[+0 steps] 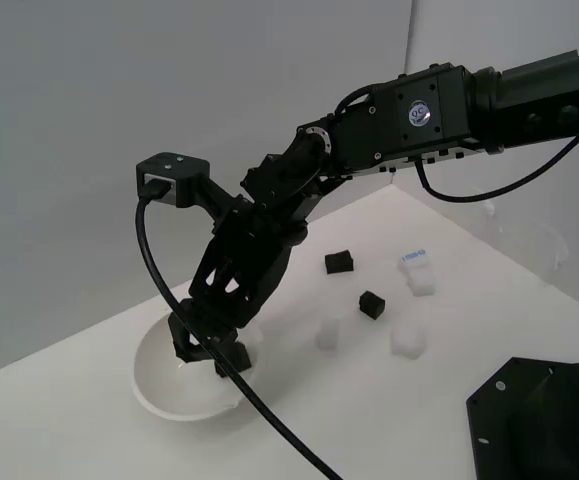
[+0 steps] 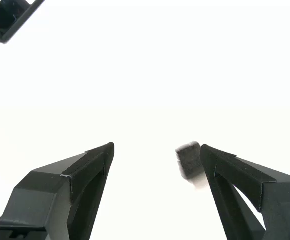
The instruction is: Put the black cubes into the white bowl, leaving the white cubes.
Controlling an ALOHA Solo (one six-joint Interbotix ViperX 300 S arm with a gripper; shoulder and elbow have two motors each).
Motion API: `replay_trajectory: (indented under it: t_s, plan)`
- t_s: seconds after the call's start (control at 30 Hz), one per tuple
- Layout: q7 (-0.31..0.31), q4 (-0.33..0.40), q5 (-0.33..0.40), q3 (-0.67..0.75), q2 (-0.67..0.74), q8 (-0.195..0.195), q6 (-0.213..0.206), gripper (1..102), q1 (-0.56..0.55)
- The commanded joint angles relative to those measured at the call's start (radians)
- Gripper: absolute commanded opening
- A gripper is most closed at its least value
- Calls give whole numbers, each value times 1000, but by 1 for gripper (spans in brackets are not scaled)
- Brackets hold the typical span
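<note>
Down in the lower left of the exterior view, the gripper (image 1: 212, 358) hangs over the white bowl (image 1: 159, 385), a round, smooth, glossy vessel on the matte white table (image 1: 89, 430). Its angular black plastic fingers (image 2: 72, 185) stand spread wide in the wrist view and clamp nothing; a small matte black cube (image 2: 188, 159), slightly blurred, sits right against the inner face of one finger over a washed-out white surface, and whether it touches that finger cannot be told. In the exterior view the arm's linkage and a thick black cable (image 1: 199, 330) cover much of the bowl's inside, but a black cube can be seen there. Right of centre lie two more black cubes (image 1: 340, 262) (image 1: 371, 304), sharp-edged and dull. Near them sit three soft-looking white cubes: one (image 1: 328, 334) just right of the bowl, one (image 1: 408, 342) further right, and one bearing a blue mark (image 1: 418, 271) toward the table's far edge. A black base plate (image 1: 539, 420) fills the lower right corner.
</note>
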Motion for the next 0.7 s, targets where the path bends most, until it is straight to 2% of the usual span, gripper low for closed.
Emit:
replay_trajectory:
  t_s: [0.0,0.13,0.23,0.43,0.67]
  plan:
    - [34,-21,-26,58,49,3,-14,100,5]
    - [72,-20,-25,130,124,9,-8,100,43]
    - [75,-8,-14,192,186,11,6,100,97]
    - [95,77,69,256,250,21,52,100,270]
    - [97,176,173,307,301,69,60,100,436]
